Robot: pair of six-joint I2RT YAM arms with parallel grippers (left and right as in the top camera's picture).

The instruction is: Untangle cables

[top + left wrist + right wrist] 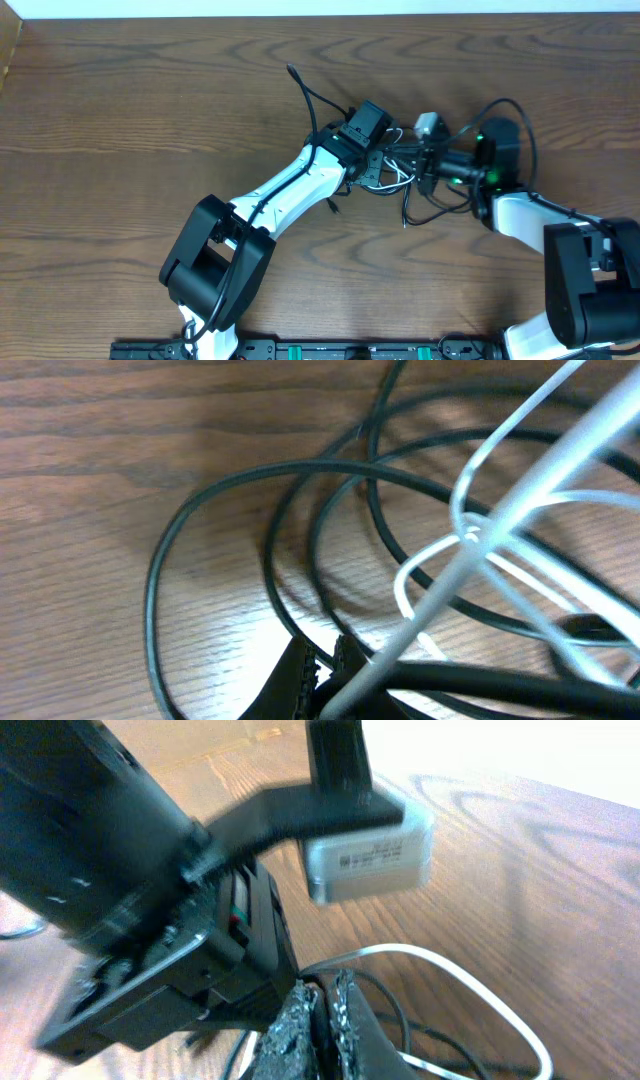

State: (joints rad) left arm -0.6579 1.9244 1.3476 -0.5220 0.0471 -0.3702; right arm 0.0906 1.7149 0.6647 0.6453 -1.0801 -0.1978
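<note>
Wood-grain surface (150,100) holds the tangled cables (400,178) between 2 grippers. The left gripper (320,682) pinches the taut white cord (520,493) left of the tangle. The right gripper (322,1015), closed with no visible hold, sits equally near, right of it.

Brown wood-grain table (150,100), black cord (155,590) looped on it, white cord (500,522) tangled among the loops

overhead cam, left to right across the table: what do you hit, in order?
left arm's base → black cord's free end → left hand → right arm's wrist camera → right arm's green-lit wrist → right arm's base
</note>
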